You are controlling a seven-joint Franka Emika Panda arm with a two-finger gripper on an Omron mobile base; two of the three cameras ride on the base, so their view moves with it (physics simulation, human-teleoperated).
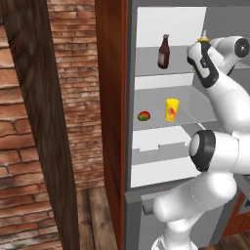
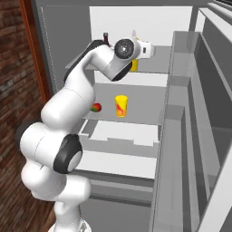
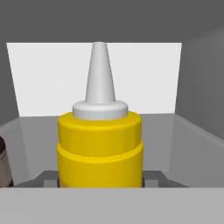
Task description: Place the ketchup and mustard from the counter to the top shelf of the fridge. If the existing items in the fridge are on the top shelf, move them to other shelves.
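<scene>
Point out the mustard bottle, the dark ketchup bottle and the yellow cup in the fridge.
mustard bottle (image 3: 99,144), hand view, on its yellow body.
ketchup bottle (image 1: 164,54), left base view, on its dark body, top shelf.
yellow cup (image 2: 121,105), right base view, on its side, middle shelf.

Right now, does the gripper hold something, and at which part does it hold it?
Yes. The gripper holds the mustard bottle by the upper part of its yellow body, one finger on each side, upright over the top shelf.
</scene>
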